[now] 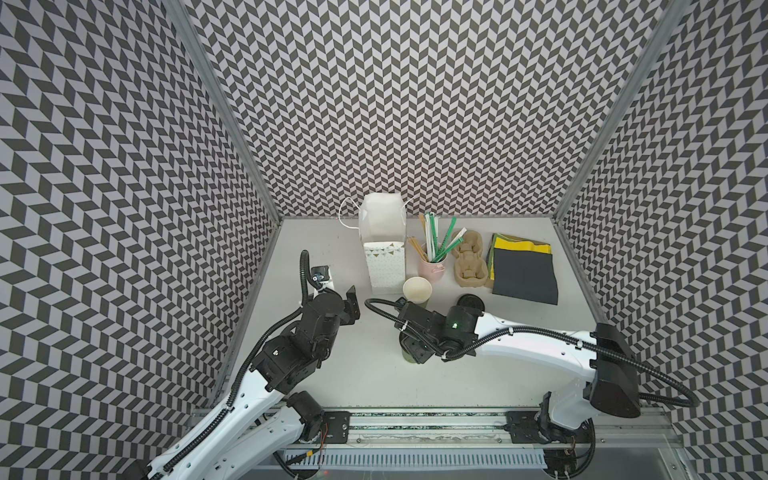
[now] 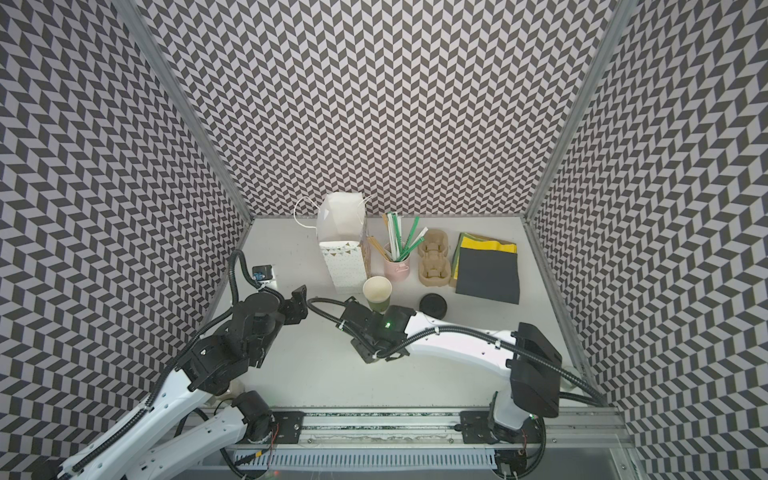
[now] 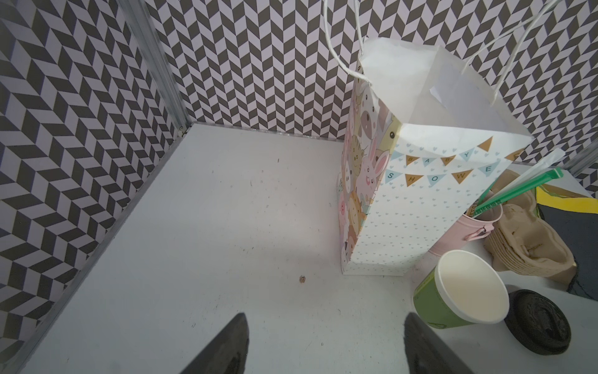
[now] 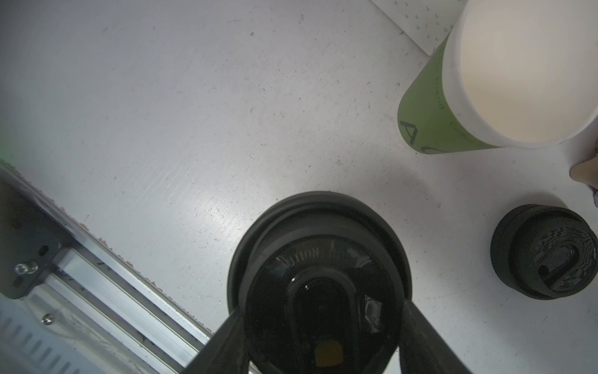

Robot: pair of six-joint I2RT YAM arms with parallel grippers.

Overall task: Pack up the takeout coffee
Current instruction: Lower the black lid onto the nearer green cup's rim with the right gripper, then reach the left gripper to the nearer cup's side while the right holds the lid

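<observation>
The takeout coffee (image 4: 320,268) shows in the right wrist view as a round black lid seen from above. Its green side (image 1: 408,358) peeks out under the arm in a top view. My right gripper (image 4: 320,323) is shut on it, one finger against each side of the lid. Whether the cup rests on the table or hangs just above it cannot be told. The twin green cup (image 1: 417,289) stands open and lidless beside the bag. My left gripper (image 3: 326,330) is open over bare table left of that cup, holding nothing.
A white paper bag (image 1: 384,253) stands open at the back. Right of it are a pink cup of straws (image 1: 432,266), tan cup carriers (image 1: 469,266) and folded napkins (image 1: 523,270). A spare black lid lies near the right arm. Patterned walls close three sides.
</observation>
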